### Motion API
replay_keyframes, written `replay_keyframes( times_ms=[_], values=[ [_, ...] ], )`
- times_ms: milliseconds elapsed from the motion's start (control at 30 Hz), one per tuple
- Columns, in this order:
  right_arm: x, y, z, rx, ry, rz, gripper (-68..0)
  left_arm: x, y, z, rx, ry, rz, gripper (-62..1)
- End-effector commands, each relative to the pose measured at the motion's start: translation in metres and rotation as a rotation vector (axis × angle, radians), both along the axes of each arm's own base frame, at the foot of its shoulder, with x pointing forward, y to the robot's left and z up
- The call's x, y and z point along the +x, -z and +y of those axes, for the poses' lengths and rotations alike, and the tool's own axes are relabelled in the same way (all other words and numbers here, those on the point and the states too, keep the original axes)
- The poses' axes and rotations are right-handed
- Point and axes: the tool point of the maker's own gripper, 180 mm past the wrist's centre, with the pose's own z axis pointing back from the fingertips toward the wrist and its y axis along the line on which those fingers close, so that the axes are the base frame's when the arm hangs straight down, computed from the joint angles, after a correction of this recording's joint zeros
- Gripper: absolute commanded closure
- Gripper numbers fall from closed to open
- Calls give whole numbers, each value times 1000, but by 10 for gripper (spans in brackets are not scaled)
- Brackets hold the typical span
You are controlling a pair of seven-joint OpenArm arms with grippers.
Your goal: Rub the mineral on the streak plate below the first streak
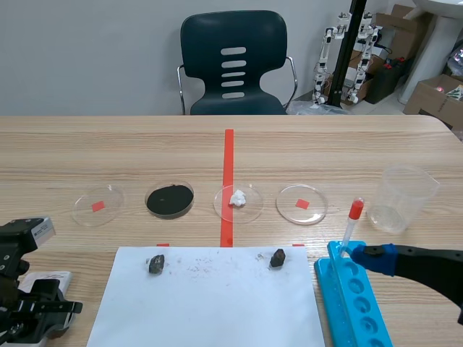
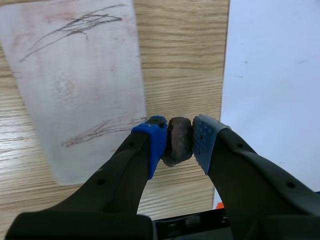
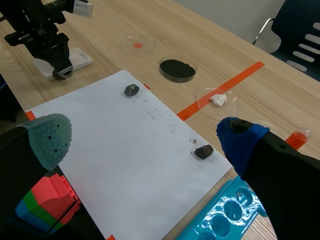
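Note:
My left gripper is shut on a small dark brown mineral, held at the right edge of the white streak plate. The plate carries a dark streak at its far end and a reddish-brown streak just left of the mineral. In the right wrist view the left gripper stands over the plate beside the white paper. My right gripper is open and holds nothing, above the blue well tray.
Two dark mineral pieces lie on the paper. Behind it is a row of petri dishes, one with black powder. A blue well tray, a red-capped dropper and a plastic cup are at the right.

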Motion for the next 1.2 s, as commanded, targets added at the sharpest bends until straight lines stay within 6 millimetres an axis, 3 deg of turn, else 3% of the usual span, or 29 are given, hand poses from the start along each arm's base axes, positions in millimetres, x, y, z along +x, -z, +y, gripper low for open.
replay_keyframes(
  times_ms=[0,400,667,833,1033,1167],
  values=[
    [5,-11,1,24,8,-32,-606,0,0,11,48,-18,5,-100],
    [5,-11,1,24,8,-32,-606,-15,-2,72,356,-98,93,-100],
    [5,-11,1,24,8,-32,-606,-19,-8,92,463,-115,110,-100],
    [5,-11,1,24,8,-32,-606,-19,-6,89,441,-115,112,-100],
    [5,-11,1,24,8,-32,-606,-11,0,44,192,-73,79,-100],
    [5,-11,1,24,8,-32,-606,-11,-1,44,186,-64,79,-100]
  ],
)
